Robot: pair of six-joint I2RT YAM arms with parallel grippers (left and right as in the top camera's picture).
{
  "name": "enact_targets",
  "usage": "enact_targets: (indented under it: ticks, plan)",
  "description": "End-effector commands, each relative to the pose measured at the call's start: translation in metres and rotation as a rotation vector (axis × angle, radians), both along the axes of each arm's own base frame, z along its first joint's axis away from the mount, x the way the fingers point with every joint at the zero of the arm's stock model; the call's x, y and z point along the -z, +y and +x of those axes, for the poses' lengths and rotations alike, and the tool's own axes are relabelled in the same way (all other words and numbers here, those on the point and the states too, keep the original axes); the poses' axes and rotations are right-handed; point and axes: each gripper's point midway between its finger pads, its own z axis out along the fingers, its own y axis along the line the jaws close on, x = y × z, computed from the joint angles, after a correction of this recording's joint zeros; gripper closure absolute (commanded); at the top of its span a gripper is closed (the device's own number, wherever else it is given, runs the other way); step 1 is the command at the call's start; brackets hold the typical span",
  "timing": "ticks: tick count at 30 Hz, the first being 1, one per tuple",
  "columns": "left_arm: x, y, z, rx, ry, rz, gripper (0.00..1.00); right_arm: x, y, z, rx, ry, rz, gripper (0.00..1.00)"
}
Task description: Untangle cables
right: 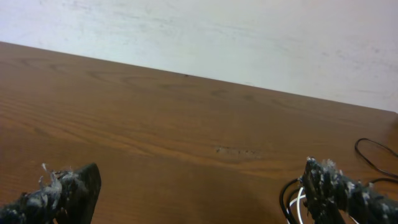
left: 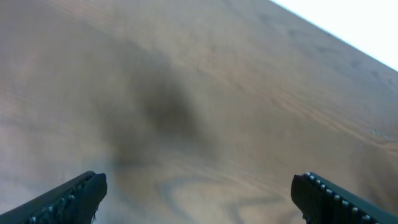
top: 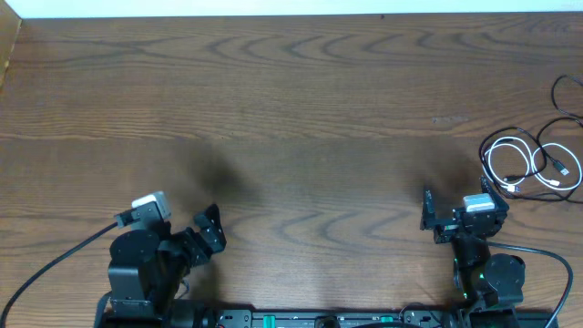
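From overhead, the white cable (top: pixel 489 162) and the black cable (top: pixel 554 89) lie looped over each other at the right edge of the frame, on the wooden table (top: pixel 291 109). The right gripper (top: pixel 460 202) sits just below and left of them, not touching. The left gripper (top: pixel 206 232) is at the lower left, well apart from the cables. No tray, box or other container shows in any view.

In the left wrist view, the left gripper (left: pixel 199 200) has its fingers spread wide over bare, blurred wood, with no cable in sight.

In the right wrist view, the right gripper (right: pixel 199 198) is also spread wide and holds nothing. Whitish fluff clings to its fingertips (right: pixel 333 183). A bit of white cable (right: pixel 300 205) peeks in beside the right-hand finger, and a black loop (right: pixel 373 154) lies at the right edge.

The likely risks:
- A pinch that catches both strands at once would drag the tangle tighter.
- A pull toward the right could carry the cables off the table.
- The fluffy pads may let a thin cable slip.
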Motion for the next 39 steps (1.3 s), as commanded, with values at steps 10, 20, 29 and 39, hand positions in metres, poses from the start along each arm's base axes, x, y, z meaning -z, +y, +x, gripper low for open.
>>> enact_targets:
  ticks: [10,20,29,39]
  plan:
    - [0.015,-0.015,0.027,0.241,-0.357,0.227,0.00,0.000,-0.002,0.000,0.007,-0.001,-0.007,0.01]
    - [0.005,-0.013,0.052,0.218,-0.699,0.316,0.00,0.000,-0.002,0.000,0.007,-0.001,-0.007,0.01]
    - [0.015,-0.013,0.057,0.244,-0.728,0.432,0.00,0.000,-0.002,0.000,0.007,-0.001,-0.007,0.01]
    - [0.057,-0.013,0.055,0.275,-0.561,0.399,0.00,0.000,-0.002,0.000,0.007,-0.001,-0.007,0.01]
